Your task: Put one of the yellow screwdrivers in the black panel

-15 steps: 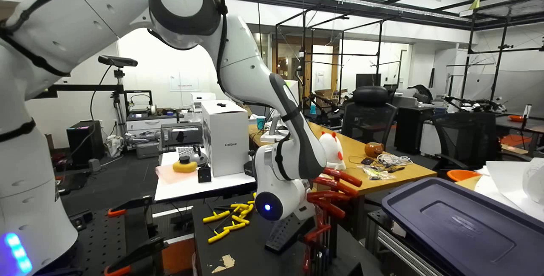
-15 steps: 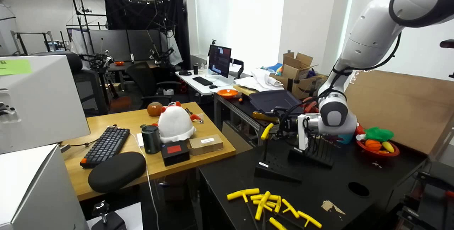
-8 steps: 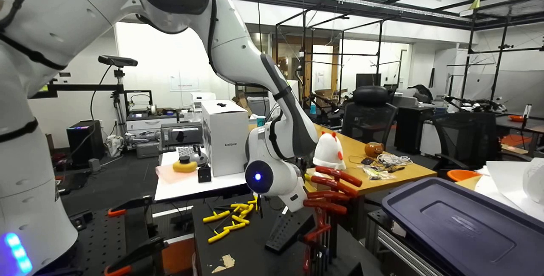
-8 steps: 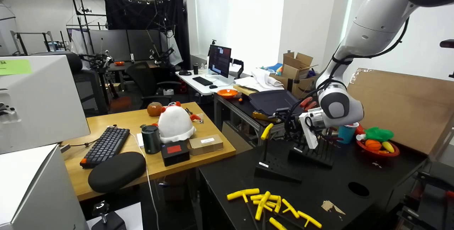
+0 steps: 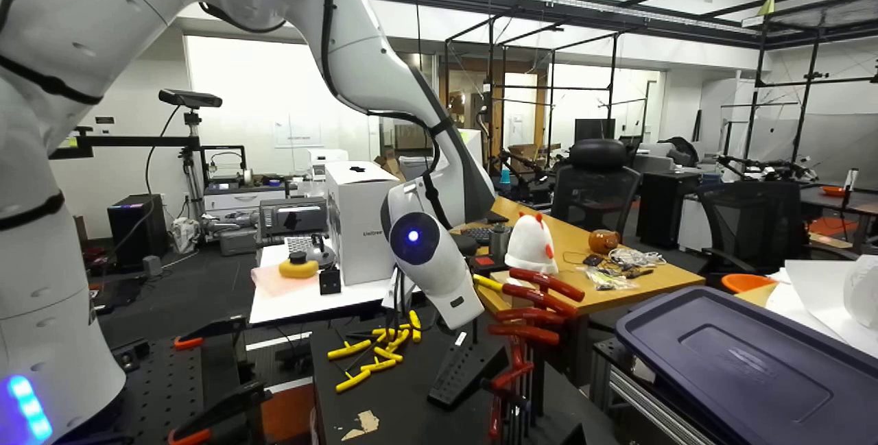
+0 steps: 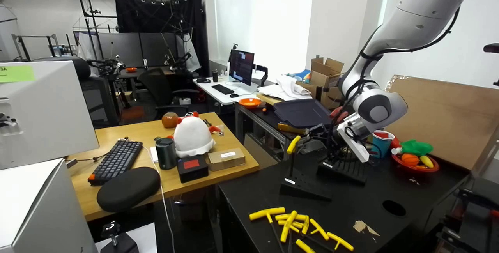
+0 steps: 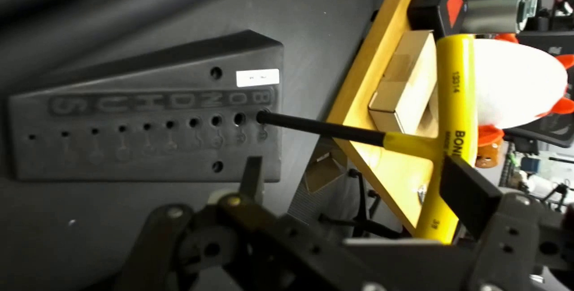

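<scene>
A yellow T-handled screwdriver with a black shaft stands in a black wedge-shaped panel pierced by a row of holes; in the wrist view the shaft sits in the hole at the end that carries a white label. The black two-fingered gripper is beside it, fingers spread wide; one fingertip covers part of the yellow handle in that view, and whether they touch I cannot tell. The panel rests on a black table, set in from the corner nearest a light wooden desk. Near the table edge that runs from that corner lies a loose pile of yellow T-handled screwdrivers, apart from the panel. Just beside the panel, red-handled tools stand upright in a black rack, partly hidden by the gripper in an exterior view. Towards the table's far edge, a blue cup stands near a red bowl, with a brown board upright behind them.
</scene>
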